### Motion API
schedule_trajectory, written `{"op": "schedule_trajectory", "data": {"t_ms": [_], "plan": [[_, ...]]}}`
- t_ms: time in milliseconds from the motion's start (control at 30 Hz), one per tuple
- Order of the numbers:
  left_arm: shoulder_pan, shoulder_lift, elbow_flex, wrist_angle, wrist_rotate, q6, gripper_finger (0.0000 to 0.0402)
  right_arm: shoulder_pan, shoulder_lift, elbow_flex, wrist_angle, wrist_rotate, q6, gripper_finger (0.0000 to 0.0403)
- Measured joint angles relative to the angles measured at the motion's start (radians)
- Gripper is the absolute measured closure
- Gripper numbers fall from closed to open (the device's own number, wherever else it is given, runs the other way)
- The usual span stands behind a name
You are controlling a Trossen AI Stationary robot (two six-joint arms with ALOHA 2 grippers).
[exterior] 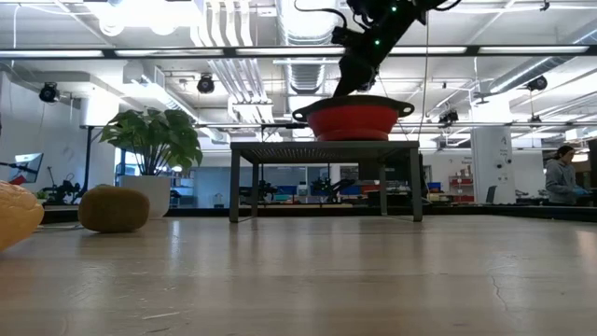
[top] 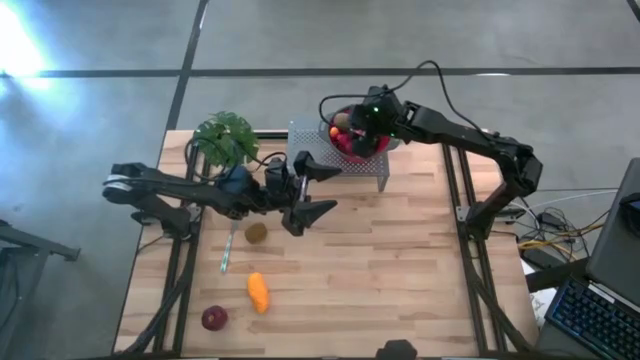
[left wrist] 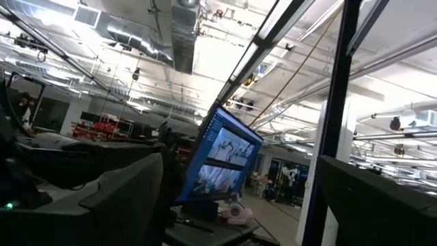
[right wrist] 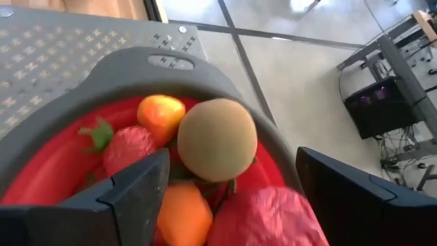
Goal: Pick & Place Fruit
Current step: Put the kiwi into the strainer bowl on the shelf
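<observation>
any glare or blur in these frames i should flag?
High view: a blown-out glare patch at the top-left corner; table evenly lit. Low view: ceiling lights flare; the near orange piece is soft, red colander sharper. Left wrist view: bright ceiling washes out, fingers dark. Right wrist view: fruit slightly soft.

Red colander bowl (exterior: 354, 120) atop grey perforated stand (exterior: 326, 147), beside potted plant (top: 226, 137).

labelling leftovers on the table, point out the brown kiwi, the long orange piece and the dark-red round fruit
brown kiwi (top: 257, 232), high view, middle of its top
long orange piece (top: 258, 292), high view, middle of its length
dark-red round fruit (top: 214, 318), high view, centre of its top
</observation>
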Motion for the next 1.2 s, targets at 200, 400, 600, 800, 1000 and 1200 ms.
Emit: {"op": "schedule_trajectory", "data": {"t_ms": [200,400,600,800,1000,1200], "plan": [[0.0,-0.034,-0.005,-0.035,0.065,0.005,0.0012,0.008,-0.062,0.01,-0.107,0.0,0.014,0.0051],[-0.003,-0.086,-0.006,-0.28,0.095,0.019,0.0012,0.05,-0.161,0.012,-0.183,-0.015,0.032,0.0035],[-0.027,-0.111,-0.007,-0.465,0.173,-0.02,0.0012,0.121,-0.248,0.005,-0.217,-0.019,0.181,0.0035],[-0.138,-0.139,-0.007,-0.809,-0.153,0.095,0.0012,0.187,-0.316,-0.002,-0.353,-0.019,0.204,0.0035],[-0.256,-0.143,-0.003,-1.175,-0.575,0.005,0.0012,0.212,-0.362,-0.018,-0.438,-0.018,0.24,0.0035],[-0.303,-0.143,-0.007,-1.517,-0.628,-0.283,0.0012,0.211,-0.374,-0.027,-0.452,-0.014,0.246,0.0035]]}}
